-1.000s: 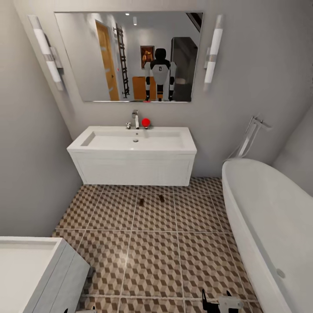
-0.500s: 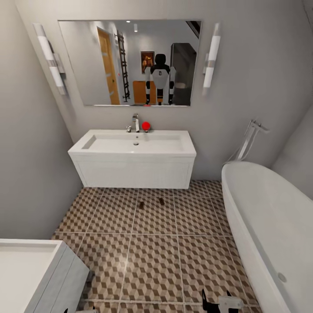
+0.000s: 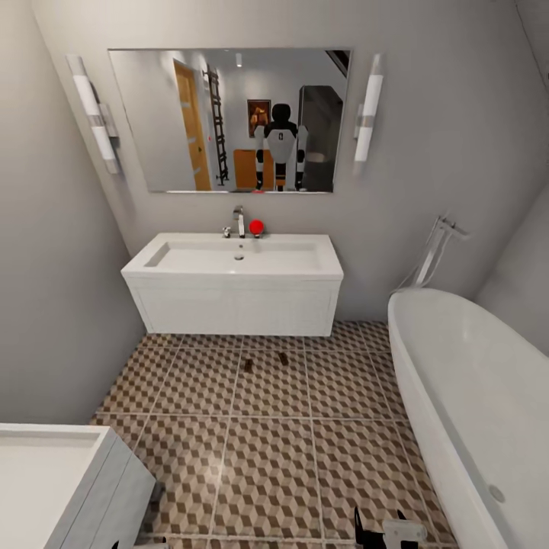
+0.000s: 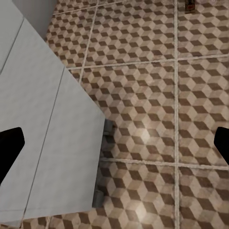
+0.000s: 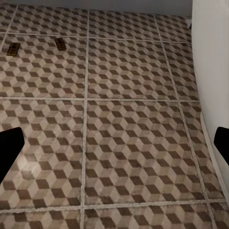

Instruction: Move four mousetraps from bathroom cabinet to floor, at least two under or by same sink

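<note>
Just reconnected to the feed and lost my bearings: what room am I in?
A bathroom: a white sink with a chrome tap under a wall mirror, and an oval bathtub on the cube-patterned tile floor.

My right gripper (image 3: 385,528) is cut off by the head view's lower edge. The two mousetraps (image 3: 265,361) look small in that view.

You are in a home bathroom. Ahead of you a white sink (image 3: 232,259) with a chrome tap (image 3: 239,222) sits on a boxy white vanity, under a wide wall mirror (image 3: 229,118) flanked by two tube lights. An oval white bathtub (image 3: 465,396) with a standing chrome filler runs along your right. The bathroom floor (image 3: 267,457) is tiled in a brown and cream cube pattern, and the mirror reflects an orange door.
</note>
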